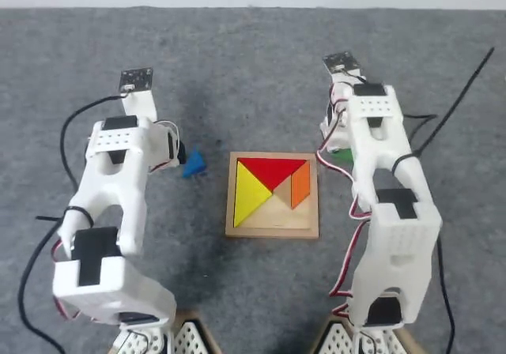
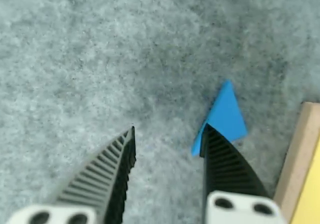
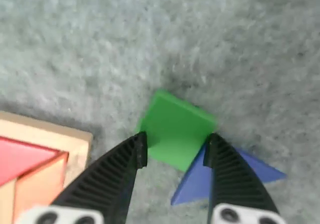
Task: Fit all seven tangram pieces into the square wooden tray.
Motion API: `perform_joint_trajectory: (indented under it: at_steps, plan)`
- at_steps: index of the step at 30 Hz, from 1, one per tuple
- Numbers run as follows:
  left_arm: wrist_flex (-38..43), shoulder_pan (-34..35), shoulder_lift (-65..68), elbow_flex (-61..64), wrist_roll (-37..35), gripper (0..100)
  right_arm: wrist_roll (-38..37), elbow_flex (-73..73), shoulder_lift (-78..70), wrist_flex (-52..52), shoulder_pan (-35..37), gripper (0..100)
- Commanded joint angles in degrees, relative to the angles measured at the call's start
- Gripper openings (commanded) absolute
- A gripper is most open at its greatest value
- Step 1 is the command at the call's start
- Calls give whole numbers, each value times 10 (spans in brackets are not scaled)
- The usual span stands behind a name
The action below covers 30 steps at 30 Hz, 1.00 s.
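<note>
Right wrist view: right gripper [image 3: 175, 146] part open over green square [image 3: 175, 123], 1 finger [image 3: 226, 176] above dark blue triangle [image 3: 192, 186], so closing may snag both.

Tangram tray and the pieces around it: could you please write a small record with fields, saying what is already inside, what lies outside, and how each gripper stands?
Tray: square wooden tray, partly filled
Inside: red triangle, yellow triangle, orange piece
Outside, by left arm: light blue triangle
Outside, by right arm: green square, dark blue triangle beside it
Left gripper: open, one finger at the light blue triangle's edge
Right gripper: open, fingers on either side of the green square
</note>
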<state>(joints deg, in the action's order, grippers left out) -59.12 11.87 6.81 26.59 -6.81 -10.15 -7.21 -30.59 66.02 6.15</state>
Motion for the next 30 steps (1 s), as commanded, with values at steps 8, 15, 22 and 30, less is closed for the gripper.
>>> perform_joint_trajectory:
  at_steps: [8,15,22,30]
  plan:
    - [10,-3,-19,-2,5,206,128,17,13,-17,8,197]
    - [10,-3,-19,-5,5,206,286,28,12,13,22,196]
    - [10,-3,-19,-3,5,206,351,6,-16,6,26,195]
    - [10,-3,-19,-5,5,206,371,-27,-29,24,43,230]
